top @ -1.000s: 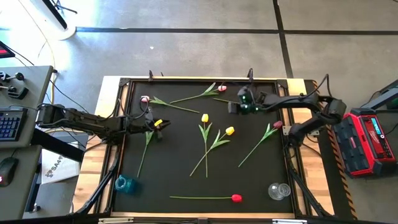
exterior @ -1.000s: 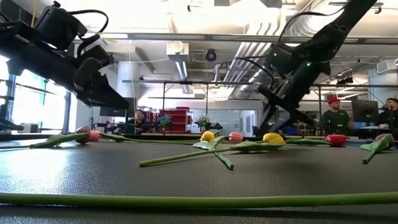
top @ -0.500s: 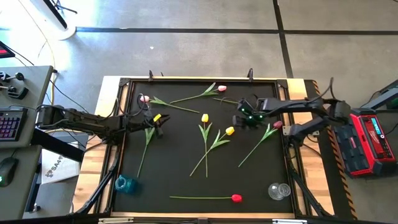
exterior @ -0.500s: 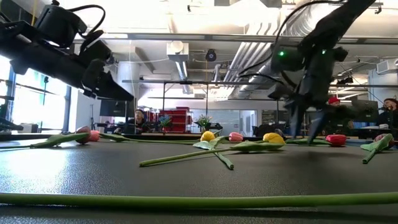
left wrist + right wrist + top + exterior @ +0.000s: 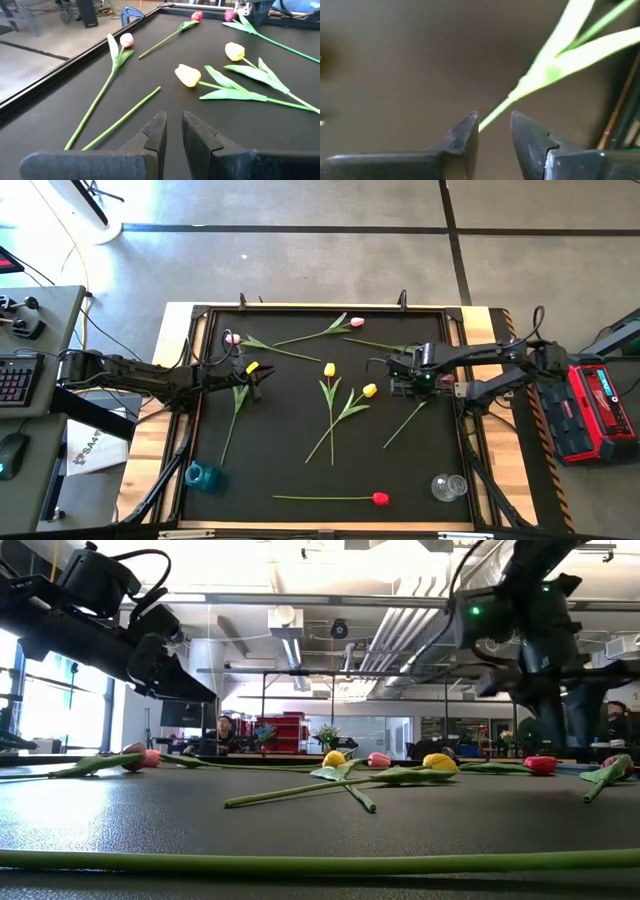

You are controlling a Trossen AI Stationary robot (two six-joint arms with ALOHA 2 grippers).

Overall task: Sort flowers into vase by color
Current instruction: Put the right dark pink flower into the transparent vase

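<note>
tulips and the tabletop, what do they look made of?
The tulips look artificial, likely plastic or fabric: uniform bright green stems, smooth waxy buds. The tabletop looks like a matte black mat or board, with only soft reflections in the low view.

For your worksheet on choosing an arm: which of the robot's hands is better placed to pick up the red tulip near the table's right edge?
The right hand. It hangs directly above that red tulip's stem, fingers slightly apart around it. The left hand waits far across the table.
</note>
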